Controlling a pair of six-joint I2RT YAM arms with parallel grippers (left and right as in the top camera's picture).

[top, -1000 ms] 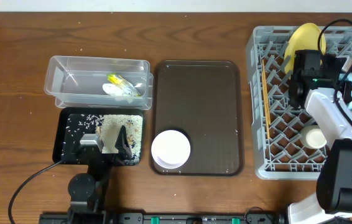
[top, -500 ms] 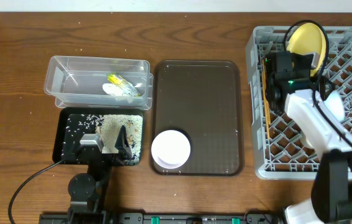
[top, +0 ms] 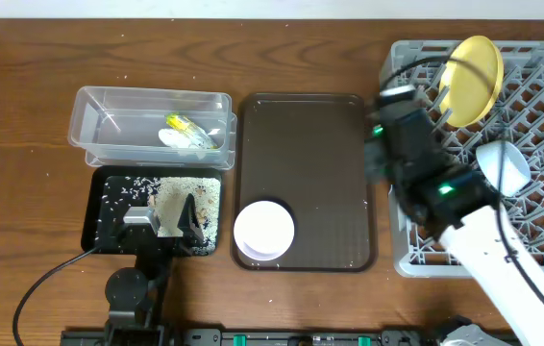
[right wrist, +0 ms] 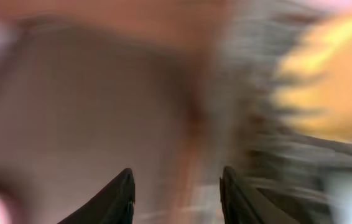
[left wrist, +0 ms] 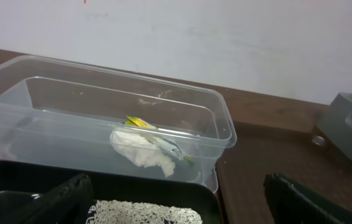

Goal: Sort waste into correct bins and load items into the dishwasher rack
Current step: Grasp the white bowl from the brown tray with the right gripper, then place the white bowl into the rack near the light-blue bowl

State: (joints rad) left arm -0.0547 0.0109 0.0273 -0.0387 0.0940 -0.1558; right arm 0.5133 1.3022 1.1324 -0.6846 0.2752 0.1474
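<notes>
The clear plastic rectangular tub (top: 109,125) stands at the far left of the wooden table (top: 22,86). Inside it, near its right end, lies the small crumpled yellow-green printed wrapper (top: 187,130) together with a white scrap (left wrist: 142,152).

Just in front of the tub is the shallow black rectangular tray (top: 99,226), and loose white rice-like grains (top: 190,192) are spread over its bottom. The left gripper (left wrist: 176,186) is above the near edge of this tray. Its two dark fingers (left wrist: 58,199) are spread wide apart and nothing is between them.

In the middle lies the large dark brown serving tray (top: 306,144). The round white bowl (top: 264,231) sits in its near left corner.

On the right stands the large square grey plastic dishwasher rack (top: 541,125) with lattice grid and pegs. The round pale-yellow plate (top: 474,65) stands upright at the far side of the rack. The light-blue bowl (top: 505,165) is in the rack too, tilted, just to the right of the right arm (top: 426,178). This arm reaches over the left edge of the rack, between the rack and the brown tray, and it hides that part of the rack.

The right wrist picture is strongly blurred. The right gripper (right wrist: 176,193) shows two dark fingertips (right wrist: 117,199) standing apart, with nothing held between them.
</notes>
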